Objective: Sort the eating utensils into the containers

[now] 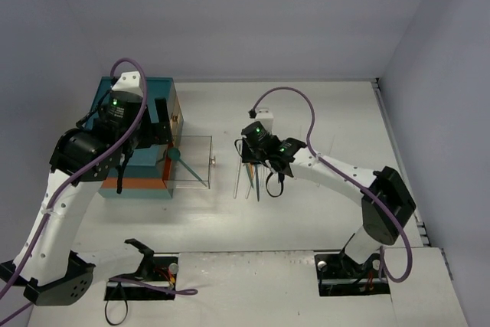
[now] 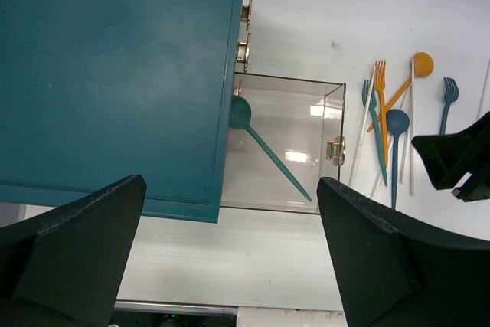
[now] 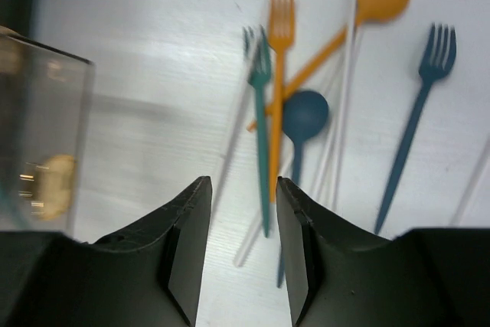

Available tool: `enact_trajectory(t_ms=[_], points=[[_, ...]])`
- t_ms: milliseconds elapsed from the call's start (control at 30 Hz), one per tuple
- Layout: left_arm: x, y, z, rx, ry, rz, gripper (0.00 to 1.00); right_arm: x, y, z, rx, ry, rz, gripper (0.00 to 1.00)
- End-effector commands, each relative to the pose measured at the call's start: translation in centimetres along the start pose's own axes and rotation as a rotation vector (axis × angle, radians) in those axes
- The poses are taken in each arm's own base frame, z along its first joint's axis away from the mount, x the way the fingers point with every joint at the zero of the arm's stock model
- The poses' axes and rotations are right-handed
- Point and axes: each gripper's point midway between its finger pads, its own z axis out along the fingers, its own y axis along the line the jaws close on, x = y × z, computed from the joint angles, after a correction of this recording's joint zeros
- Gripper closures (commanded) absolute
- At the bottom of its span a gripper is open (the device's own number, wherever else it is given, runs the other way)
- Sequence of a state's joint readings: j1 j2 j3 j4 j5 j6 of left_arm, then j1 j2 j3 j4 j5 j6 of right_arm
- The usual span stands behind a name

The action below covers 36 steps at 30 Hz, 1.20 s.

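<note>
The teal chest (image 1: 134,128) with an orange lower band stands at the left. Its clear drawer (image 1: 191,160) is pulled out and holds one teal spoon (image 2: 268,151). My left gripper (image 1: 162,134) hovers over the chest's front edge, open wide and empty (image 2: 230,266). The loose utensils lie in a pile (image 1: 253,181) right of the drawer. They are a teal fork (image 3: 262,128), an orange fork (image 3: 279,74), an orange spoon (image 3: 375,1), a blue spoon (image 3: 304,116), a blue fork (image 3: 421,112) and pale chopsticks (image 3: 344,112). My right gripper (image 3: 241,243) is open and empty just above the pile, near the teal fork's handle end.
Small gold handles (image 2: 243,13) show on the chest's shut drawers, and one (image 2: 334,149) on the open drawer's front. The right gripper (image 2: 459,158) shows in the left wrist view, beside the pile. White walls close the table at the back and the right.
</note>
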<state>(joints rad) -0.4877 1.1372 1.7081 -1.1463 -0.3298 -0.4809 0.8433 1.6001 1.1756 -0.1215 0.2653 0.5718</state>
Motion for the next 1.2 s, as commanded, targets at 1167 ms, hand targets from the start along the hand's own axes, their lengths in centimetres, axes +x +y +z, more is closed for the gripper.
enact_trajectory(t_ms=[1167], points=[[-0.1, -0.7, 0.8, 0.025, -0.010, -0.020, 0.06, 6.1, -5.6, 4.5, 0.218, 0.109, 0.028, 1.00]])
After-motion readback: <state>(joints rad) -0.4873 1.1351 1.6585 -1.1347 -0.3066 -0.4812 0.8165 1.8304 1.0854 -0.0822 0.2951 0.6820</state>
